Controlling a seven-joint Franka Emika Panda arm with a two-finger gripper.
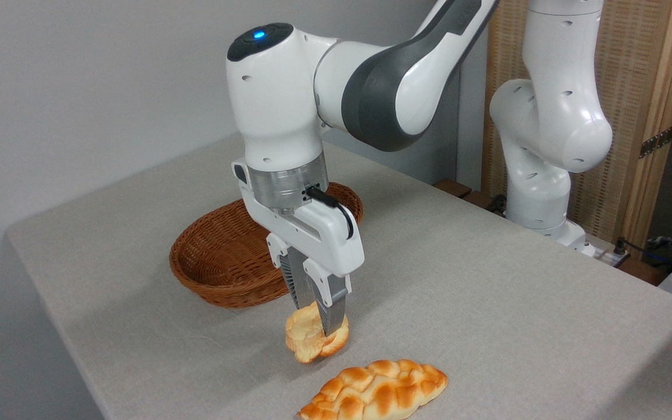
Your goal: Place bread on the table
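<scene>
From my screen, furthest left is the bare grey-beige cloth of the table (487,303), its rounded corner against the pale wall. Next comes the brown wicker basket (219,262), an oval sitting toward the back-left of the table; the part of its inside that I can see holds nothing, and the arm hides its right end. Just right of the basket's front rim my gripper (317,326) points straight down from the white wrist, and the jaws stand narrow, pinched onto the bread (307,341). The bread hangs tilted between them, pale yellow with a browner lower edge, outside the basket and low over the cloth in front of it. I cannot tell whether its underside touches the table or sits just above it. Slightly further right and nearer the camera, the braided loaf (377,391) lies flat on the table at the bottom edge of my view, golden-brown, near the bread but apart from it. On the far right the arm's white base column (546,151) stands beyond the table edge, in front of a woven wooden screen (639,87).
</scene>
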